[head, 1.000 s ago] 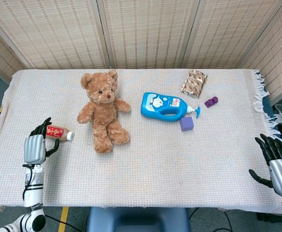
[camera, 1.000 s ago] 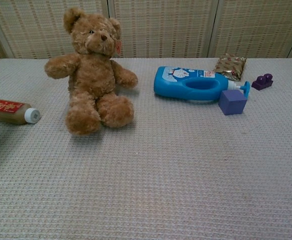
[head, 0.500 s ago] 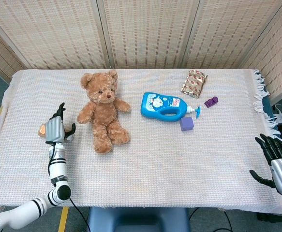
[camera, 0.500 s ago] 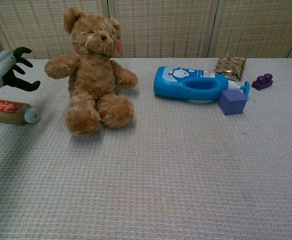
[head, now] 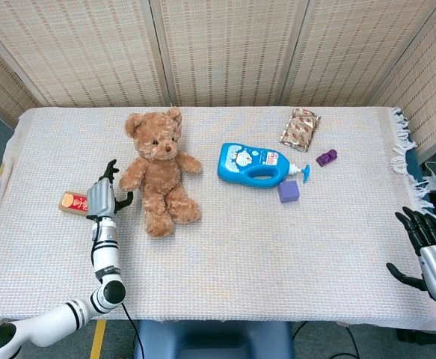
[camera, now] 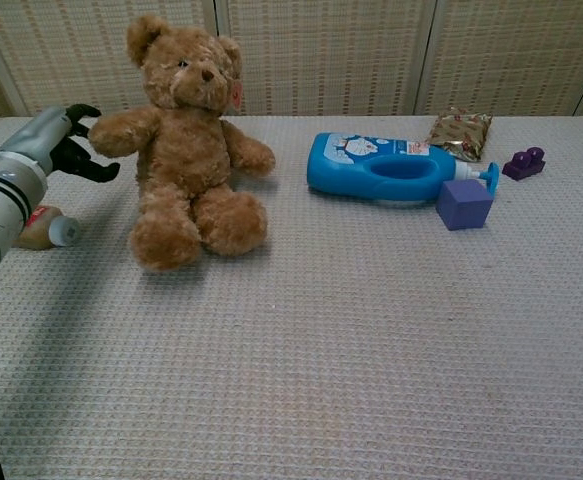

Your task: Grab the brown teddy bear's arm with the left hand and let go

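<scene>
— What do we count, left to right?
— One small bottle (head: 73,202), our left hand (head: 102,197), one brown teddy bear (head: 158,171), one blue bottle (head: 253,164), two purple blocks, one snack packet (head: 301,129).
— And the bear?
— Sitting on the surface (head: 225,247), its arm (camera: 121,131) just beside our left hand's spread, empty fingers. Our right hand (head: 429,250) hangs spread off the edge.

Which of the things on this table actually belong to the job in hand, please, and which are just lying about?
Part of the job:
teddy bear
left hand, open, beside the bear's arm

Just lying about:
blue bottle
purple cube
small purple toy
snack packet
small brown bottle
right hand, open at the table's edge
</scene>
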